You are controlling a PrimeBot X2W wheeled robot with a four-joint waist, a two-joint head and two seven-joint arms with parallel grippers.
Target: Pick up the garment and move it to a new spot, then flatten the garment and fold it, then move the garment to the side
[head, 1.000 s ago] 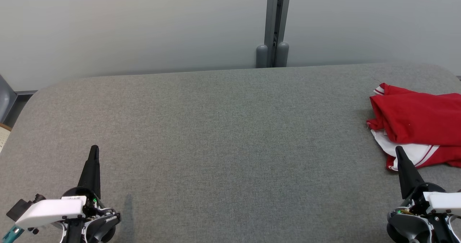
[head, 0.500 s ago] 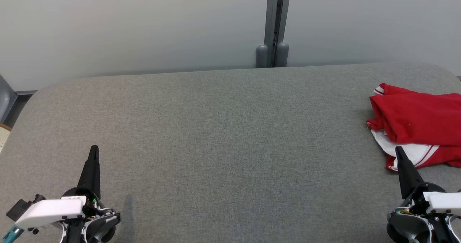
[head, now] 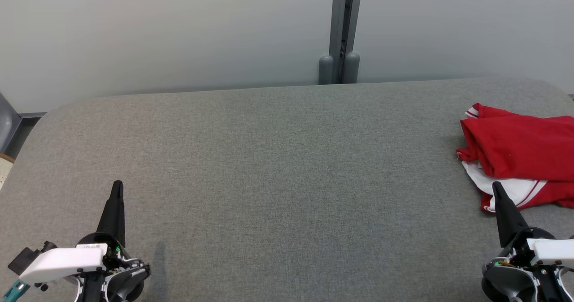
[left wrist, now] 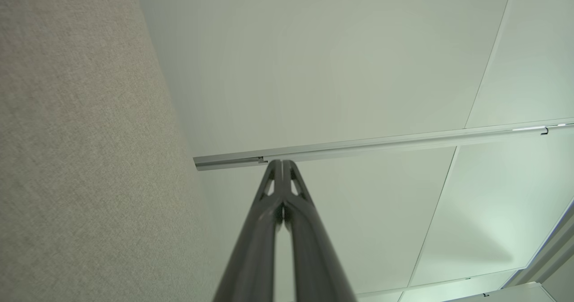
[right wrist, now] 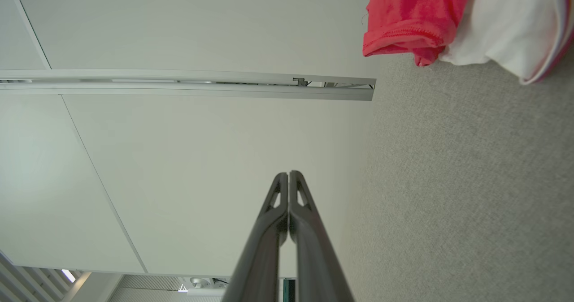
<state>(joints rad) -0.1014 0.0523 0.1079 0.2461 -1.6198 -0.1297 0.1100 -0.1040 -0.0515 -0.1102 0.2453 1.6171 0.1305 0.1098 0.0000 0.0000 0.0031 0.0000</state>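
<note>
Grey table [head: 278, 158] — left pincer [head: 117, 184], right pincer [head: 496, 185] pinched, tips forward — garment [head: 520, 145] far right

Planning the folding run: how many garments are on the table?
1. A bunched red-and-white garment lies at the table's right side, just beyond the shut right gripper; the picture's edge cuts it off, so more may be hidden there.

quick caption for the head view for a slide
Left gripper and right gripper rest shut over the grey table; red-and-white garment lies bunched at the right.
</note>
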